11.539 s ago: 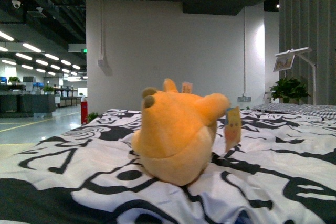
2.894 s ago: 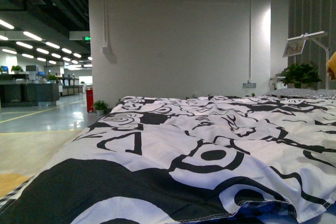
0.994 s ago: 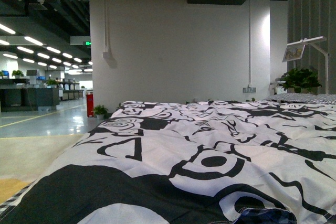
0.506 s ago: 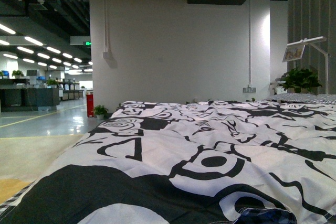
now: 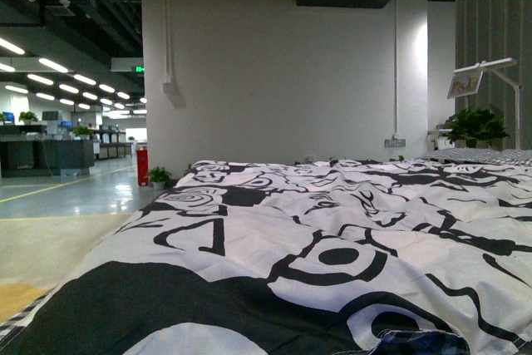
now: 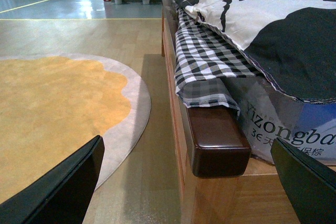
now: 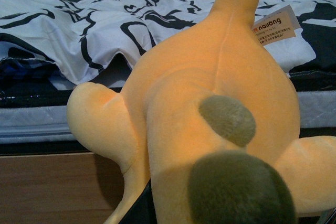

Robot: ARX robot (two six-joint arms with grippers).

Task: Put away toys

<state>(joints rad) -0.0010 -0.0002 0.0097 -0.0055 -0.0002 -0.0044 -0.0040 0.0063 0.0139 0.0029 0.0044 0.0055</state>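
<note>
The left gripper (image 6: 186, 153) hangs spread wide with nothing in its grasp, and the wooden bed corner (image 6: 216, 141) lies just ahead between its fingers. The right gripper (image 7: 236, 212) clasps the orange plush animal (image 7: 210, 77), held close up against it, with the black-and-white duvet (image 7: 100, 19) beyond.

you're facing a black-and-white patterned bed cover (image 5: 332, 239) with a white wall (image 5: 274, 72) behind it. ceiling lights (image 5: 50, 64) run down the open hall on the left. a potted plant (image 5: 475, 126) and a lamp (image 5: 486, 68) stand at the right. beside the wooden bed frame (image 6: 218, 148), an orange rug (image 6: 52, 108) lies on the floor (image 6: 152, 182).
</note>
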